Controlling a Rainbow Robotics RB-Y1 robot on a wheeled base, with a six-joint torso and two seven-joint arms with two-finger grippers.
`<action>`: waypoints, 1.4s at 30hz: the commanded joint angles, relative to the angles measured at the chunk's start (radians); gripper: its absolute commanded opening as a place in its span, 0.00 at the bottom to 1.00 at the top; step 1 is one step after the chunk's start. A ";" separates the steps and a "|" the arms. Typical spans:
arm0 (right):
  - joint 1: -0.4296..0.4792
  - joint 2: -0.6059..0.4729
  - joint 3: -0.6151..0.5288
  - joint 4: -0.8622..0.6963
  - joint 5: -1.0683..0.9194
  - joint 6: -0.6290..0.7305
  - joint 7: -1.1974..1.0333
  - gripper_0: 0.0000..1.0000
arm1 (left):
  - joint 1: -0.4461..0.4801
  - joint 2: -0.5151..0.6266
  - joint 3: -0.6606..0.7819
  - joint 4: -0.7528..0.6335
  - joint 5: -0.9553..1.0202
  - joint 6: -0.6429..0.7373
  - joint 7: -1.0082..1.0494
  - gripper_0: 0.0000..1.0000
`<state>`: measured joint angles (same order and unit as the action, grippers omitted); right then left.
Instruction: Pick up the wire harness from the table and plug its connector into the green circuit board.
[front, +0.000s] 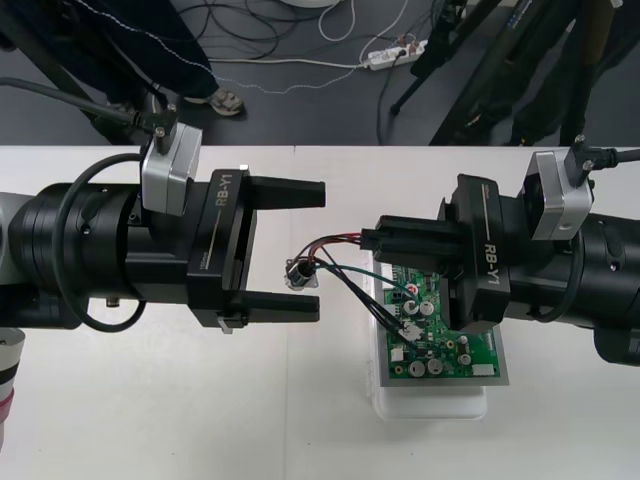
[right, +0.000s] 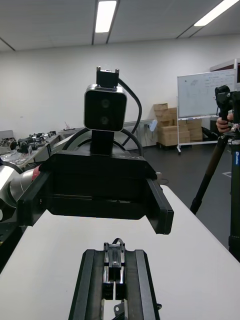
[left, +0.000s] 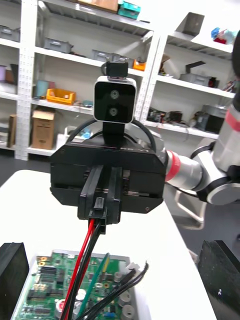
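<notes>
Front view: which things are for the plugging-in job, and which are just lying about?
For the job: wire harness, plug end pinched in the right claw; green circuit board on its white base; open left claw, fingers either side of the metal socket as seen from above.
Just lying about: cables and a white power strip on the dark floor beyond the table.

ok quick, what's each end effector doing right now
left end effector: open, holding nothing
right end effector: shut on the harness plug, wires running to the round metal socket
</notes>
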<state>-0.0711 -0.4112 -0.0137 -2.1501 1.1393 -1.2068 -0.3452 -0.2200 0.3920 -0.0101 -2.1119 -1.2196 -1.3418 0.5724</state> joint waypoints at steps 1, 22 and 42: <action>0.017 0.002 0.027 -0.036 -0.015 0.020 0.066 0.00 | -0.065 -0.027 0.024 0.067 0.057 -0.119 0.034 1.00; 0.056 0.011 0.063 -0.036 -0.069 0.050 0.144 0.00 | -0.190 -0.058 -0.014 0.164 0.077 -0.161 -0.023 1.00; 0.059 0.012 0.064 -0.036 -0.067 0.053 0.149 0.00 | -0.203 -0.058 -0.068 0.164 0.026 -0.131 -0.023 0.79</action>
<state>-0.0241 -0.4112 0.0250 -2.1502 1.0894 -1.1652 -0.2324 -0.3853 0.3562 -0.0550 -1.9408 -1.1871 -1.4703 0.5717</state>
